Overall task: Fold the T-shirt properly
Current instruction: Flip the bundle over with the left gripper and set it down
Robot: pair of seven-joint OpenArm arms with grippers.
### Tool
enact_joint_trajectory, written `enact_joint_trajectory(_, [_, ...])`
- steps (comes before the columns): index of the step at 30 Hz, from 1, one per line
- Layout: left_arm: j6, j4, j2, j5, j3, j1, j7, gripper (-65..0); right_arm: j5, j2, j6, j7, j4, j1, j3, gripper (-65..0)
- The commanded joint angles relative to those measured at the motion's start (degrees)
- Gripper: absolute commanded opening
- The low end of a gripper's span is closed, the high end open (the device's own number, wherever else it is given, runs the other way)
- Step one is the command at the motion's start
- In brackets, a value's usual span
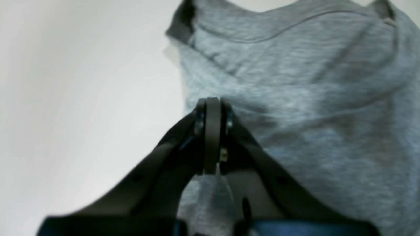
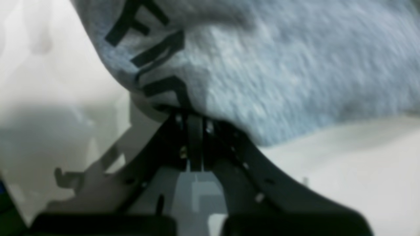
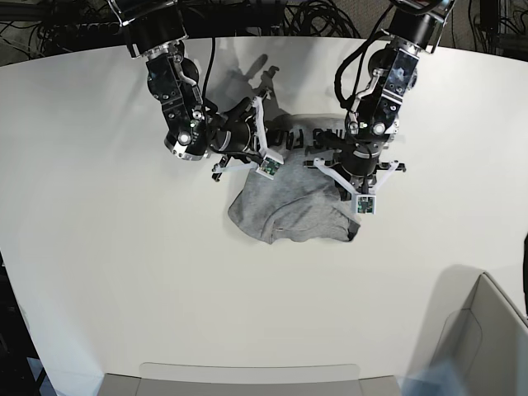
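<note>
The heather-grey T-shirt (image 3: 289, 206) lies bunched in the middle of the white table (image 3: 99, 247), with black block lettering (image 3: 318, 139) along its far edge. My left gripper (image 3: 353, 188) is at the shirt's right side. In the left wrist view its jaws (image 1: 212, 108) are shut on a pinch of the T-shirt (image 1: 311, 98), with the neckline ahead. My right gripper (image 3: 268, 150) is at the shirt's far left edge. In the right wrist view it (image 2: 195, 119) is shut on the T-shirt (image 2: 279, 65) just under the lettering (image 2: 157, 55).
A grey open box (image 3: 487, 330) stands at the front right corner. A flat grey tray (image 3: 247, 381) lies along the front edge. Cables (image 3: 313, 16) run behind the table's back edge. Both arms reach in from the back.
</note>
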Motion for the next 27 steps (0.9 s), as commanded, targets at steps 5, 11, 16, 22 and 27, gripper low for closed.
enact_joint_trajectory(5, [0.51,1.68,-0.35,0.48,-6.52,0.81,-0.03,-65.0,0.95,-0.36,-3.65,0.6,6.49,-0.46,0.07,-65.0])
enact_joint_trajectory(11, [0.6,11.79,-0.26,0.48,-4.85,6.7,0.15,-65.0,1.04,1.4,-5.59,-0.54,18.89,-5.91,5.7,-65.0])
enact_joint_trajectory(16, [1.13,13.99,2.2,0.74,2.01,7.85,-2.58,-65.0,1.04,1.23,-6.29,-0.8,26.01,-9.69,17.74,-65.0])
enact_joint_trajectory(22, [1.13,7.04,7.04,0.83,4.3,7.23,-4.69,-65.0,1.04,3.34,-6.2,-0.71,27.15,-14.7,28.03,-65.0])
enact_joint_trajectory(27, [1.04,-0.34,7.48,0.83,4.03,3.36,-4.69,-65.0,1.21,4.3,-6.12,-0.45,27.24,-18.66,31.1,-65.0])
